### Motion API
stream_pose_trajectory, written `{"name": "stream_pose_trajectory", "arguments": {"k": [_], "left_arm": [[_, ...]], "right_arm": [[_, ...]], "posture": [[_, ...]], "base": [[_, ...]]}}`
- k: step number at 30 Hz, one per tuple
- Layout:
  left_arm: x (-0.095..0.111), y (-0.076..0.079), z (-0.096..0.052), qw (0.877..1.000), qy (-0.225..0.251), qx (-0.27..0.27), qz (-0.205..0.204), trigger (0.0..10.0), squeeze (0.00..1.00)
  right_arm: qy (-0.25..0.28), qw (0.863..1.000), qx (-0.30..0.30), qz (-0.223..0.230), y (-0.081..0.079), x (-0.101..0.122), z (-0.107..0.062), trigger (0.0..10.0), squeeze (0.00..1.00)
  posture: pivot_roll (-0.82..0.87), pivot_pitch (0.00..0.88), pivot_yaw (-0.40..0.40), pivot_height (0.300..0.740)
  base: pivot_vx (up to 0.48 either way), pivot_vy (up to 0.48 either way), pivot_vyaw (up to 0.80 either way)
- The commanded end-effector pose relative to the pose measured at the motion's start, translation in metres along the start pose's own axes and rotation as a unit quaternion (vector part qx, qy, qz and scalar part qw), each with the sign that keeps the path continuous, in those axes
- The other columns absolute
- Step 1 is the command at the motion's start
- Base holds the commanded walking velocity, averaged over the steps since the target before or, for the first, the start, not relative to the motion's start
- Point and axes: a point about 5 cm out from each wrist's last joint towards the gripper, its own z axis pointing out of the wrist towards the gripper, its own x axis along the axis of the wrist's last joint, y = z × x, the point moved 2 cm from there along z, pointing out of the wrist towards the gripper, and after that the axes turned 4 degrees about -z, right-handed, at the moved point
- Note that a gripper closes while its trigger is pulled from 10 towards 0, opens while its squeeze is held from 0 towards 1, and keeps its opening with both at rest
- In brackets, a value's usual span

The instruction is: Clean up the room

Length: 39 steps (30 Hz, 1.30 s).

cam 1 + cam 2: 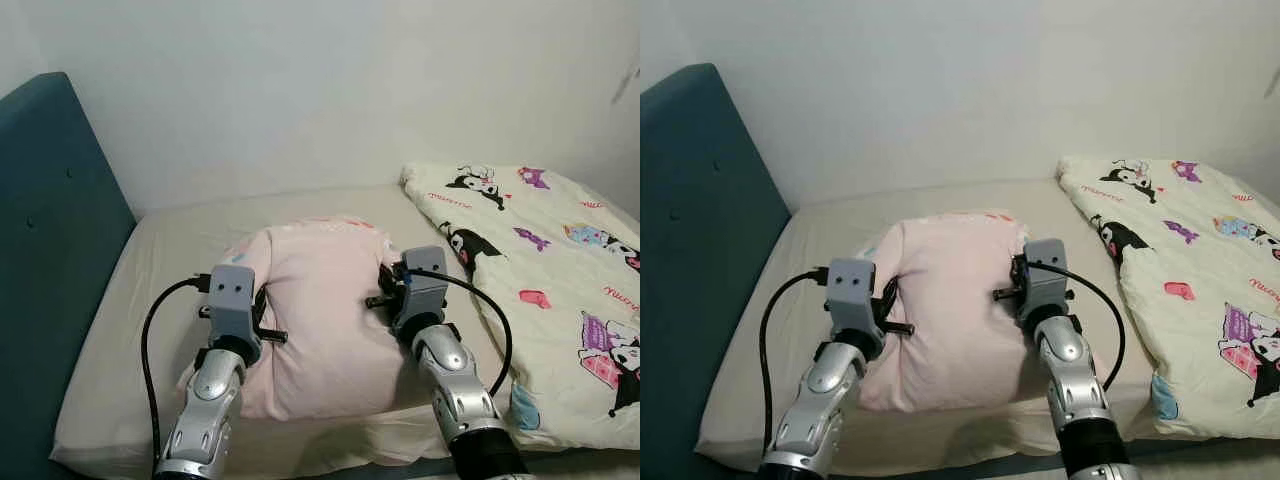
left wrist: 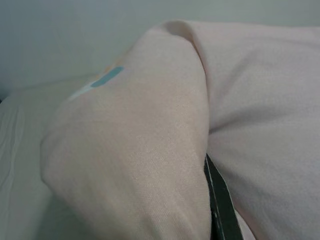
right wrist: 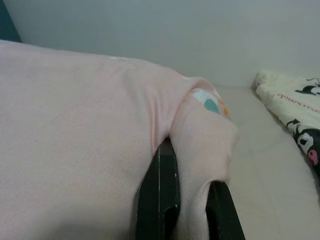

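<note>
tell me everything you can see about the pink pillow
The pink pillow is plump, in a soft pale pink cloth case with small teal and orange marks near its far corners. It is held up above the beige bed sheet, beside the cartoon-print quilt. The left gripper and right gripper each pinch a bunched side of it.

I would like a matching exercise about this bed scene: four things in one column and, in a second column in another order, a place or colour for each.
Column one:
1. pillow
2. headboard
3. quilt
4. left gripper

Column two:
A. teal, at the robot's left
B. cream with cartoon figures, on the right of the mattress
C. pale pink, between the two arms
D. clamped on the pillow's left edge

Pairs: 1-C, 2-A, 3-B, 4-D
</note>
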Motion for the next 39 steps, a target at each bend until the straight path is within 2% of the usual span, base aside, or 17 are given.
{"name": "stream_pose_trajectory", "arguments": {"k": [1, 15, 25, 31, 39], "left_arm": [[0.0103, -0.0033, 0.0025, 1.0, 0.025, 0.003, 0.016, 10.0, 0.0], [0.0086, -0.0061, 0.0031, 1.0, 0.02, 0.012, 0.015, 10.0, 0.0], [0.0059, -0.0087, 0.0042, 0.999, 0.008, 0.018, 0.028, 10.0, 0.0], [0.0053, -0.0097, 0.0034, 0.999, 0.007, 0.021, 0.026, 10.0, 0.0], [0.0034, -0.0094, 0.0019, 0.999, 0.003, 0.021, 0.029, 10.0, 0.0]], "right_arm": [[0.018, 1.0, 0.001, 0.006, -0.001, 0.0039, 0.0002, 10.0, 0.0], [0.016, 1.0, -0.002, 0.011, 0.0002, 0.0017, -0.0006, 10.0, 0.0], [0.013, 1.0, 0.001, -0.007, -0.0001, 0.0011, 0.0009, 10.0, 0.0], [0.011, 1.0, 0.005, -0.023, -0.0012, 0.0009, 0.0019, 10.0, 0.0], [0.011, 1.0, 0.005, -0.022, -0.0008, 0.0, 0.0018, 10.0, 0.0]], "posture": [[0.0, 0.073, 0.011, 0.74], [0.0, 0.077, 0.011, 0.74], [0.0, 0.071, 0.01, 0.74], [0.0, 0.068, 0.004, 0.74], [0.0, 0.063, 0.006, 0.74]], "base": [[0.0, 0.0, 0.0], [0.0, 0.0, 0.0], [0.0, 0.0, 0.0], [0.0, 0.0, 0.76], [0.0, 0.0, 0.8]]}}
